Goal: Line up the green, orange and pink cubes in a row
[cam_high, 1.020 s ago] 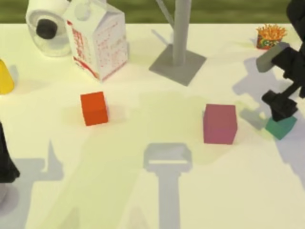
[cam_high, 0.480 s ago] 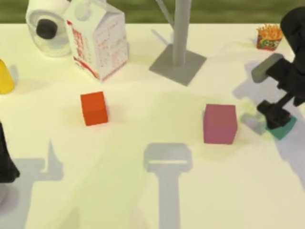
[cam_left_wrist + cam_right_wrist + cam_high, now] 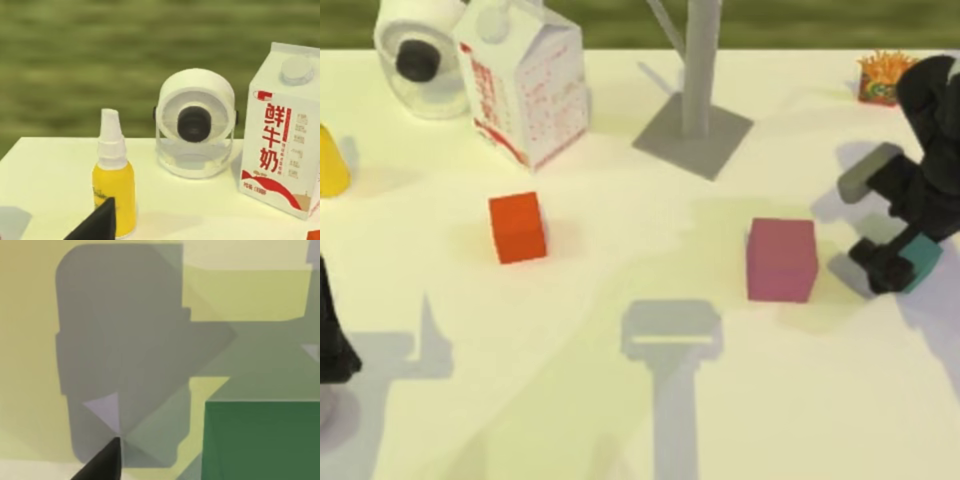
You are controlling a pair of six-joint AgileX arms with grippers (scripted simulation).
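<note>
Starting at the table's [image 3: 620, 420] right edge, you see the right gripper [image 3: 900, 262] clamped on the green cube [image 3: 923, 262], which has come up since 1 second ago. Pink cube [image 3: 781, 260] sits near it on the left; orange cube [image 3: 517, 227] lies well apart, further left; neither moved. Left gripper [image 3: 332, 340] is parked at the left edge, its opening not discernible.

Pale cream table [image 3: 570, 400] with grey shadows, blurred green backdrop behind.
</note>
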